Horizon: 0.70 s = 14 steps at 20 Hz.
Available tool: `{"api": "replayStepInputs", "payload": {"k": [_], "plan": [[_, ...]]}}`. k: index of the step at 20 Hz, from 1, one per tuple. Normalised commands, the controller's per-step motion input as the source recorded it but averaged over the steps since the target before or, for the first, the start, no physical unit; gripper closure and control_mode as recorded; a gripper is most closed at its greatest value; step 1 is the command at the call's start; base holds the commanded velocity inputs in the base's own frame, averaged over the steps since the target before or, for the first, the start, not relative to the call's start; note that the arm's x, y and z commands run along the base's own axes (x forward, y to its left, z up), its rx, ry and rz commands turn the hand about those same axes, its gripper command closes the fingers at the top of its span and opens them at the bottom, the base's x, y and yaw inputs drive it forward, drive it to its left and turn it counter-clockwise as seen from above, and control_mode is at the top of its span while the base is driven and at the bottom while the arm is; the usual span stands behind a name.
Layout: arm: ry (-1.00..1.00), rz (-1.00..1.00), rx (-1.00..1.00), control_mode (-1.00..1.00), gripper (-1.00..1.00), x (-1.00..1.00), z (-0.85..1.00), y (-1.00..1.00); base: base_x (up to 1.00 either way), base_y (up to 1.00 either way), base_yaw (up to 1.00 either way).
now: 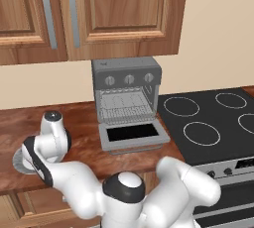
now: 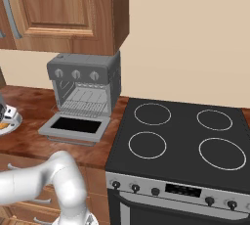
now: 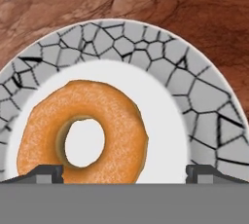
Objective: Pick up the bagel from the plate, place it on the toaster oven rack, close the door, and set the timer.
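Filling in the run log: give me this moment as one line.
phase: reach for bagel | jaws: open, above it, no grip | bagel: on plate | door: open, folded down | toaster oven rack: bare

Brown wood-grain bench (image 1: 84, 123) across the middle left of the left base view, grey toaster oven (image 1: 127, 95) standing on it at centre with its door (image 1: 133, 135) folded down, plate (image 3: 204, 111) at lower left, black stovetop (image 1: 213, 123) at right
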Motion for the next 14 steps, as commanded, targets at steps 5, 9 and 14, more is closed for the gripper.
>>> {"api": "replayStepInputs", "payload": {"k": [5,9,14], "plan": [[0.0,0.0,0.0,-1.0,-1.0,0.0,-0.12,-0.03,0.0,0.0,0.0],[0.0,0.0,0.0,-1.0,-1.0,0.05,-0.06,0.0,0.0,0.0,0.0],[0.0,-0.01,0.0,-1.0,-1.0,0.13,-0.01,-0.05,0.0,0.0,0.0]]}}
